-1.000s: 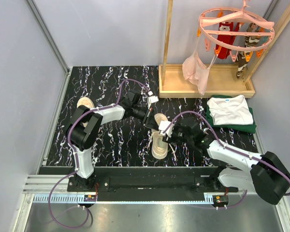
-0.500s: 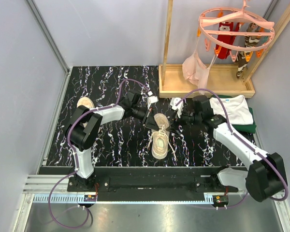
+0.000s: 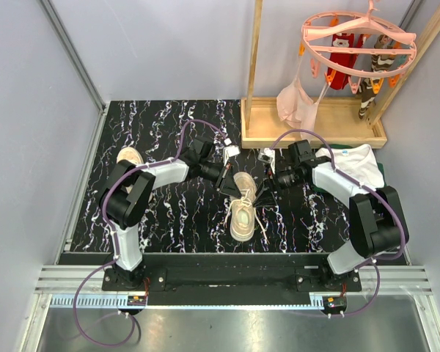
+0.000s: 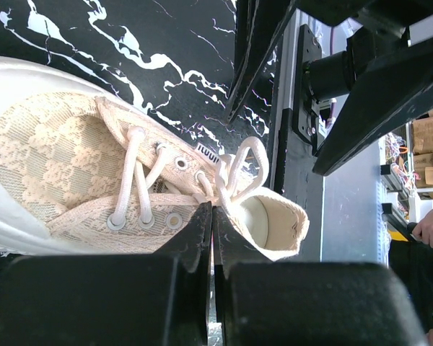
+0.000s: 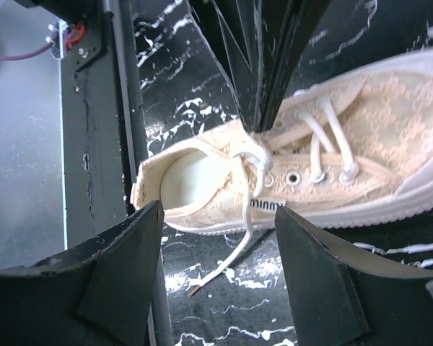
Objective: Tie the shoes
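1. Partway, judging by the laces: threaded through the eyelets of the beige sneaker at mid-frame on the desk, crossed, with a loop standing up, yet no finished bow.
2. One loose lace end trailing onto the marble pattern, lower centre of the right wrist view.
3. Second sneaker untouched at the left of the overhead view, well apart.
4. Left fingers clenched together at the eyelet edge, possibly pinching a lace; hard to tell.
5. Right fingers released, spread wide above the heel opening, grasping nothing.
6. Left to do: both bows.
7. Small side tag: roughly "miumi".
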{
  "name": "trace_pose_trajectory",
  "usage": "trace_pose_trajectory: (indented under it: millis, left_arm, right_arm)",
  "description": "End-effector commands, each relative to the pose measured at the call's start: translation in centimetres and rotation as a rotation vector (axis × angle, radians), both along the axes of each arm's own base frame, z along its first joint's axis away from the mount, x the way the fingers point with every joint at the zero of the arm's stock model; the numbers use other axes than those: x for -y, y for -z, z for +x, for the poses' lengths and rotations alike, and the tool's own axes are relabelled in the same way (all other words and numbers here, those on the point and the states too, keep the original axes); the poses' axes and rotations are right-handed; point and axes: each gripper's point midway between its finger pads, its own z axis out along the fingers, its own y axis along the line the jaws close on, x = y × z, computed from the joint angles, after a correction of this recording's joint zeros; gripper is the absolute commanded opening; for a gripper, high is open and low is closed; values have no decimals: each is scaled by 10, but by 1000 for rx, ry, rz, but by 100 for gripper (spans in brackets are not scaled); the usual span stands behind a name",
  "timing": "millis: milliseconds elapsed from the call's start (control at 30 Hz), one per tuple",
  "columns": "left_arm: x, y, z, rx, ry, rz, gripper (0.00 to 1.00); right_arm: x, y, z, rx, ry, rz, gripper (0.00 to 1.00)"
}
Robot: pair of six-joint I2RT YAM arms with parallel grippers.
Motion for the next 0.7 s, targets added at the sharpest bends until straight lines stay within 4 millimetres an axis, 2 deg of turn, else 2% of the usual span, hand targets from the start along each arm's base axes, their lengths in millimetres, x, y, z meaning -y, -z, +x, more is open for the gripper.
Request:
trace_pose_trajectory:
  millis: [0,100,233,367,667]
  left_arm:
    - [0,-25,0,71,28,-66,0]
    - [1,-24,0,68,30,-70,0]
    - [2,-25,1,69,28,-72,0]
    - [1,-24,0,65,29,-73,0]
    - [3,-23,1,58,27,-76,0]
  right_arm:
    - [-9,-22,7,56,-69,109,72]
    - [-11,-20,14,39,-64,106,70]
    - [-13,-15,28,-4,-39,74,59]
    - [-12,-8,23,-56,-61,56,52]
    - [-11,4,23,-79,-85,-8,52]
